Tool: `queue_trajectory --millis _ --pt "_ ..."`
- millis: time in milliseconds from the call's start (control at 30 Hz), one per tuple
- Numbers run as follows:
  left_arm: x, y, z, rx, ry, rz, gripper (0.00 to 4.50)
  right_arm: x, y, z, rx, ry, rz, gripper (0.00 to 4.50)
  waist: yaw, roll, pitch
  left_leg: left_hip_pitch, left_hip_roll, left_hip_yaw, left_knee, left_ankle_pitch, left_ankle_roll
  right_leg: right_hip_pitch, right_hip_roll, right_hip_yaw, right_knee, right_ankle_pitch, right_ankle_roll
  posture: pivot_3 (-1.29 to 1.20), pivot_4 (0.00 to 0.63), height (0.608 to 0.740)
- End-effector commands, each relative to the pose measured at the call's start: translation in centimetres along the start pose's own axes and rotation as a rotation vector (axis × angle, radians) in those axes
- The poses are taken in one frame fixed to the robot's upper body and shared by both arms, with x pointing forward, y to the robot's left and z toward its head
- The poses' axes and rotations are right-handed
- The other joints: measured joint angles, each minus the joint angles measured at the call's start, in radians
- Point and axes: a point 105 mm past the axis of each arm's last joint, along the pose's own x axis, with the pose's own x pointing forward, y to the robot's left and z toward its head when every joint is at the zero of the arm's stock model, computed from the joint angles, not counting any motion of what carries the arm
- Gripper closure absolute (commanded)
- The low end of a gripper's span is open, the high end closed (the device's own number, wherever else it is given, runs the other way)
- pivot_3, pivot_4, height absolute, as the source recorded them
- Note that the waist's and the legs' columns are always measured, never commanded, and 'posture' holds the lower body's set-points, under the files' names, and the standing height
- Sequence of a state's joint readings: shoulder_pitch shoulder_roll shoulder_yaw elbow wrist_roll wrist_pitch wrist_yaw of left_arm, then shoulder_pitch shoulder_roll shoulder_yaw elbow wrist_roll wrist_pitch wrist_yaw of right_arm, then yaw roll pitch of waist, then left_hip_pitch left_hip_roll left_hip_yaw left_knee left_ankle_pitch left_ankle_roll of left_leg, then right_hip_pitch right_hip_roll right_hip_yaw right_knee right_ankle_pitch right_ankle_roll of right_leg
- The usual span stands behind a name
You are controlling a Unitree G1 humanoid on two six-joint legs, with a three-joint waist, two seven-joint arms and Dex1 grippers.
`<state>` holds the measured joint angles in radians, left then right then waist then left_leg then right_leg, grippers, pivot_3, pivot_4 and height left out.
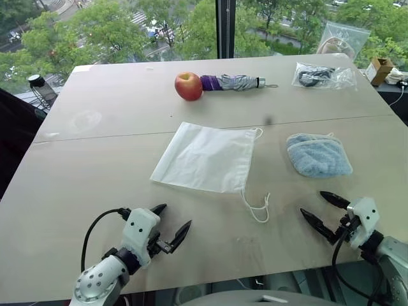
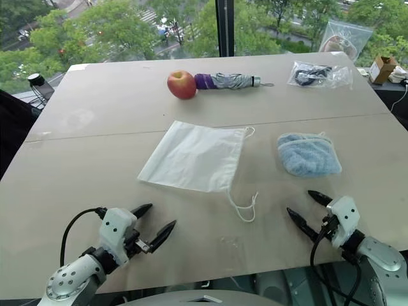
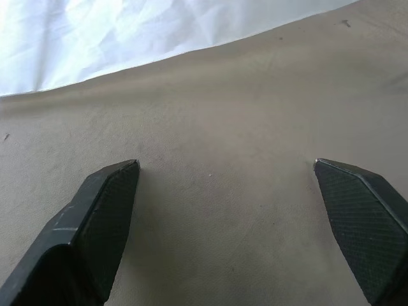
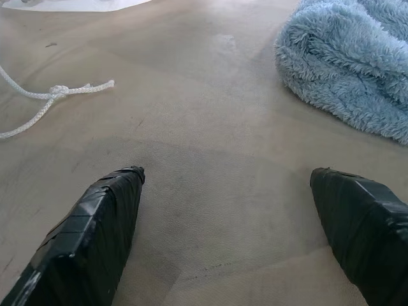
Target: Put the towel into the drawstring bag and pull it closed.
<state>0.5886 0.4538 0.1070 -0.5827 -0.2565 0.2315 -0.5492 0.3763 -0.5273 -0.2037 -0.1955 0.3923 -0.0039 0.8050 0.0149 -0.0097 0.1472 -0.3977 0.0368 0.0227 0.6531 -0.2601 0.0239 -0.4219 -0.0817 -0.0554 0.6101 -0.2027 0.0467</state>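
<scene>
The left end effector (image 1: 171, 223) rests on the near edge of the table (image 1: 95, 166), nearer the robot than the drawstring bag (image 1: 207, 156) and a little to its left; its two black fingers (image 3: 105, 210) stand wide apart with only bare tabletop between them. The drawstring bag lies flat near the middle of the table, its mouth toward the right, and its white cord (image 1: 258, 207) trails from that right edge toward the robot, ending in a knot (image 4: 57, 91). Beyond the bag, on the far side of the table, a red apple (image 1: 189, 86) touches the end of a folded umbrella (image 1: 233, 82). Right of the bag, apart from it, rests the towel (image 1: 319, 155), a light blue fluffy bundle. Farther back to the bag's right lies a clear plastic bag (image 1: 322, 76) with dark contents. The right end effector (image 1: 326, 208) rests near the table's front edge, on the robot's side of the towel, fingers spread wide and empty.
</scene>
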Motion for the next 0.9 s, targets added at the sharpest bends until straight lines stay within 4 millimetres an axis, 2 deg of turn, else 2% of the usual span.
queue_trajectory --millis 33,133,233,533,700,900 --pt "0.8 -1.1 -0.1 0.005 -0.008 -0.041 0.0 -0.6 -1.5 1.1 -0.037 -0.004 -0.015 0.05 0.0 0.0 0.0 0.0 0.0 0.0 0.0 0.0 0.0 0.0 0.0 0.0 0.0 0.0 0.0 0.0 0.15 0.74" --pt "2.1 -2.2 -0.1 0.001 -0.032 -0.087 0.0 -1.1 -2.5 1.6 -0.058 0.021 -0.025 0.05 0.003 0.003 0.001 0.0 -0.001 0.002 0.002 0.0 0.0 0.0 0.0 0.004 0.001 0.0 0.0 0.0 0.15 0.74" --pt "2.8 -2.2 0.3 0.014 -0.052 -0.089 0.0 -1.1 -2.7 1.5 -0.032 0.027 -0.01 0.05 0.002 0.002 0.0 0.001 -0.001 0.001 0.005 0.0 0.0 0.004 0.002 0.004 0.001 0.0 0.0 0.0 0.15 0.74" --pt "3.7 -3.5 2.8 0.038 -0.104 -0.143 0.0 0.1 -3.2 1.6 -0.033 0.009 0.015 0.05 0.001 0.002 0.001 0.001 0.0 0.0 0.007 0.0 0.0 0.004 0.004 0.005 0.003 0.001 -0.001 0.0 0.15 0.74" --pt "3.8 -4.7 5.2 0.036 -0.15 -0.219 0.0 0.9 -2.3 1.9 -0.004 -0.031 0.053 0.05 0.001 0.001 0.002 0.001 0.0 0.0 0.009 0.0 0.0 0.003 0.005 0.005 0.007 0.0 -0.001 0.0 0.15 0.74" --pt "4.8 -5.9 8.8 -0.003 -0.226 -0.339 0.0 2.2 -0.3 3.9 0.059 -0.11 0.189 0.05 0.0 0.002 0.003 0.002 0.001 -0.002 0.016 0.0 0.0 0.003 0.007 0.009 0.015 0.0 -0.001 0.0 0.15 0.74"
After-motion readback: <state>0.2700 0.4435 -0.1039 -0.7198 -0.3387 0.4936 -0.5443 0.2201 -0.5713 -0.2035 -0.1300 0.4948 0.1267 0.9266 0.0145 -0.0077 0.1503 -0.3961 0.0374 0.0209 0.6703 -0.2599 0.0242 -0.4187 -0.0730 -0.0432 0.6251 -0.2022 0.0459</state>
